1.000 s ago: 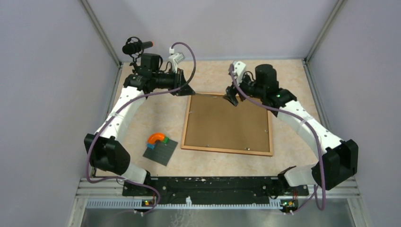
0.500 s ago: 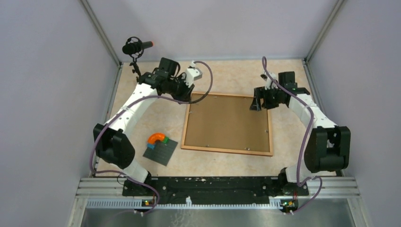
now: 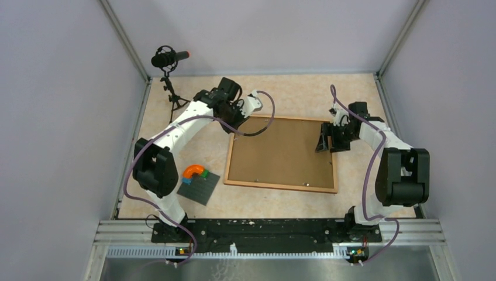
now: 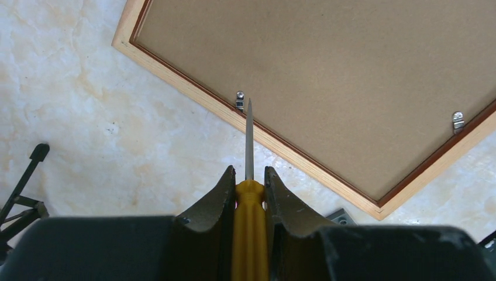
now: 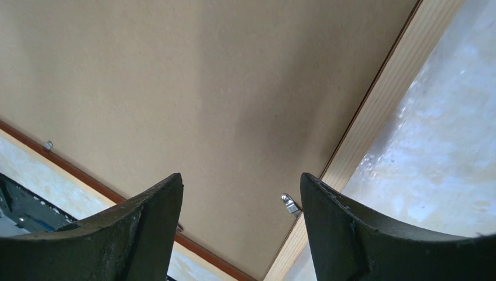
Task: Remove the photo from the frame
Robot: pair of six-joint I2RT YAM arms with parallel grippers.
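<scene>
From high up and behind, we look down on the whole table (image 3: pixel 292 96) and the frame (image 3: pixel 281 155), our left wrist camera looks down close at one edge of the frame, and our right wrist camera sits very near its brown back, so all three views share the frame.

The left arm (image 3: pixel 175 130) reaches forward and bends inward; the left gripper (image 4: pixel 248 173) is clamped on a screwdriver (image 4: pixel 250 234) handle. The right arm (image 3: pixel 383 140) is folded tight, the right gripper (image 5: pixel 240 181) pointing down with jaws wide apart.
</scene>
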